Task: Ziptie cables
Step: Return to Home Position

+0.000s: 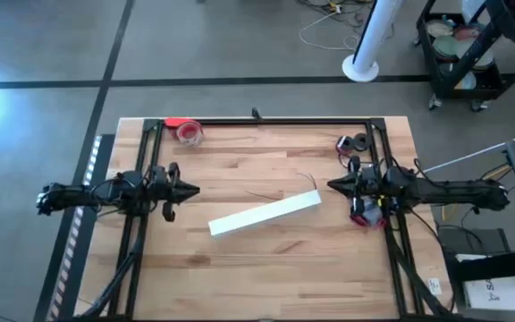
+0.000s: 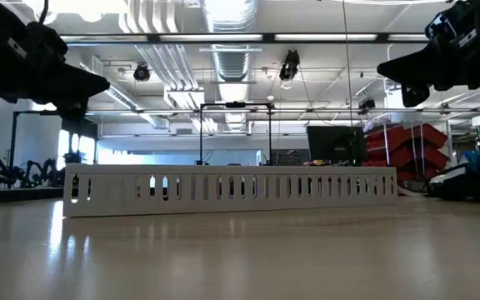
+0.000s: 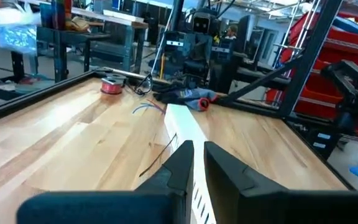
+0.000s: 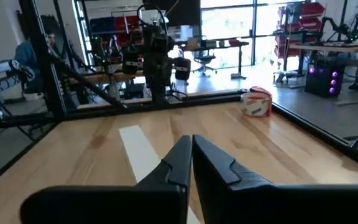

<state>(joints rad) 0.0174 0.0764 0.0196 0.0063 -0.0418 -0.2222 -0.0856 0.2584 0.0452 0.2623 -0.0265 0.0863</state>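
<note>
A white cable duct (image 1: 265, 213) is lying diagonally across the worktop (image 1: 240, 268), with thin cables (image 3: 158, 155) trailing just beside it. The left gripper (image 1: 193, 190) and the nearer right gripper (image 1: 333, 185) are hovering off its ends, fingers slightly apart on the left and together on the right, empty.

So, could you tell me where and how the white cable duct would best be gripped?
Probably across its narrow width, near the middle, coming straight down from above. The white cable duct lies long and diagonal on the table, so the jaws should close on its two slotted side walls. The right gripper hovers nearer than the left gripper.
</note>
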